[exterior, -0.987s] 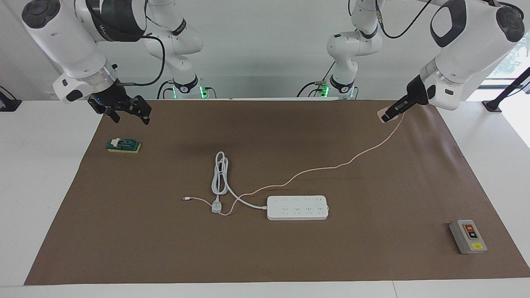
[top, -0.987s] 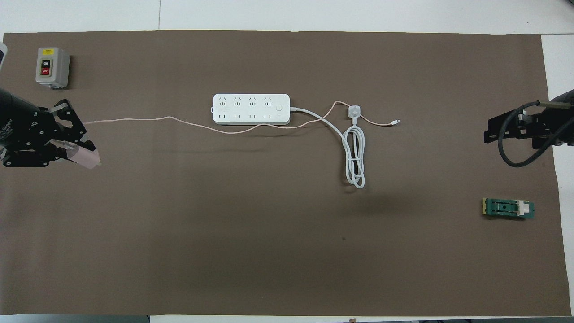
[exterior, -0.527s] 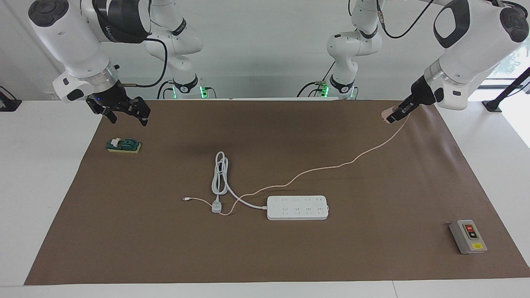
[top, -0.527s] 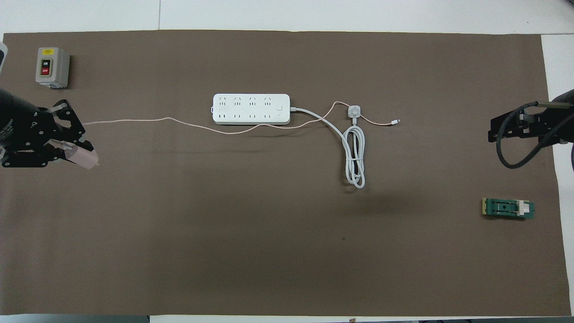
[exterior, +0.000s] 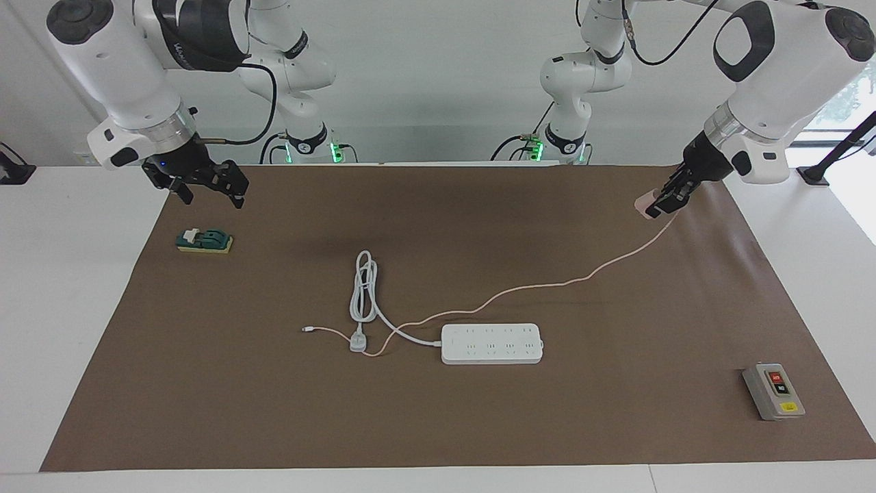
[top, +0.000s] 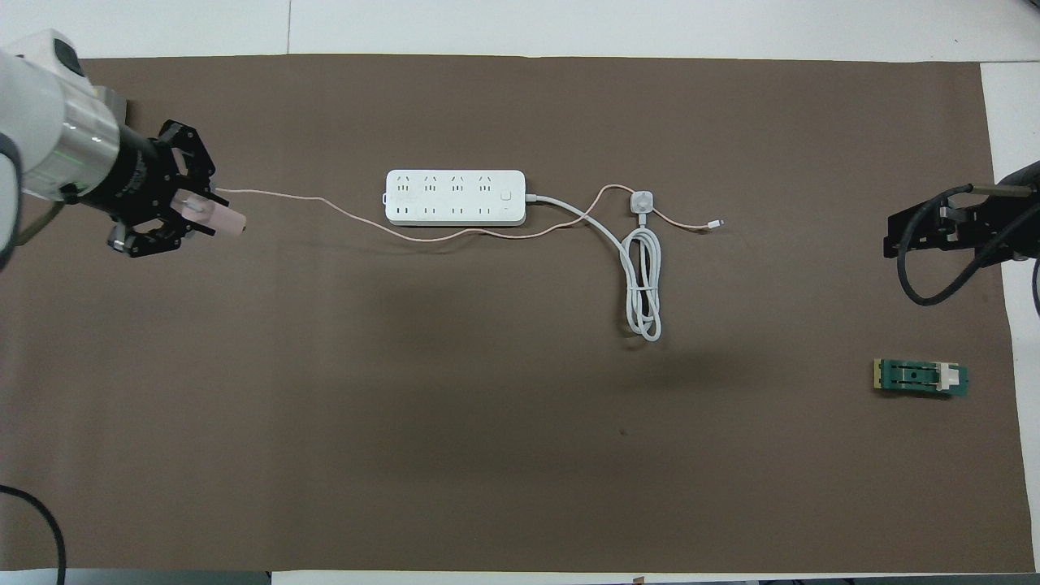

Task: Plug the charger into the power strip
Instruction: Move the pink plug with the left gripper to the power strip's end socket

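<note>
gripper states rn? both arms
Left gripper: shut on the charger, up in the air over the mat's left-arm end.
Right gripper: open, empty, waiting above the green switch block.

I saw a pale pink charger (exterior: 644,204) with a thin pink cable (exterior: 534,287), and a white power strip (exterior: 491,344). The mat (exterior: 438,424) was brown. The grey box (exterior: 773,392) had red and black buttons, and the small block (exterior: 204,241) was green.

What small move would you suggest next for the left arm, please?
Probably carry the charger toward the power strip. The left gripper holds it in the air over the mat at that arm's end, its cable trailing to the strip, whose sockets look free.
</note>
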Available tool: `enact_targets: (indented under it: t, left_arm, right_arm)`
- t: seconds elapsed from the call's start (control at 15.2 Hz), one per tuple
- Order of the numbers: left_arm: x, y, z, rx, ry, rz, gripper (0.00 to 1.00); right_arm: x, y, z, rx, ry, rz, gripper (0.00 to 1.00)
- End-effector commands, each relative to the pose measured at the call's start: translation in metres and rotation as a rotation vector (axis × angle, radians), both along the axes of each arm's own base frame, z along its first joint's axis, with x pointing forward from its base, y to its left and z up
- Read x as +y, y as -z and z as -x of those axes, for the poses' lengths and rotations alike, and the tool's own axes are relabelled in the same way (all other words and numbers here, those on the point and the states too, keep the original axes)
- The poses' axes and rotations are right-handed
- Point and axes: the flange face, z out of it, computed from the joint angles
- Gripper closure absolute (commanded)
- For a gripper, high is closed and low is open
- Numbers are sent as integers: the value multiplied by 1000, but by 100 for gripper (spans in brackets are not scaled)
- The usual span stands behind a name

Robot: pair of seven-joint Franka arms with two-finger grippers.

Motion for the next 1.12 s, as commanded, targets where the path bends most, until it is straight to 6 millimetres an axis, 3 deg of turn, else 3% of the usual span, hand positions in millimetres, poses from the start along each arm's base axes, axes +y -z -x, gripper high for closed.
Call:
enact_targets:
  t: [0.0,0.13,0.33,0.59,0.79,0.92,1.05]
  left_arm:
    - [-31,36,-17,-1,-158,-63,100]
    - [-49,64,-25,-13,-256,-117,100]
    - [-55,103,-39,-39,-414,-172,100]
    - [-67,123,-46,-65,-499,-167,100]
    - [-88,139,-54,-69,-529,-158,100]
    - [-121,151,-51,-87,-499,-183,100]
    - [-127,156,-58,-87,-533,-210,100]
  right_arm:
    - [0,-1,3,10,19,4,0]
    - [-1,0,3,10,20,4,0]
    - [-2,-1,3,7,25,4,0]
    - [-6,-1,4,9,23,3,0]
    - [-8,1,7,42,19,1,0]
    - [-17,0,7,34,6,-12,0]
    - [-15,0,7,32,-2,-14,0]
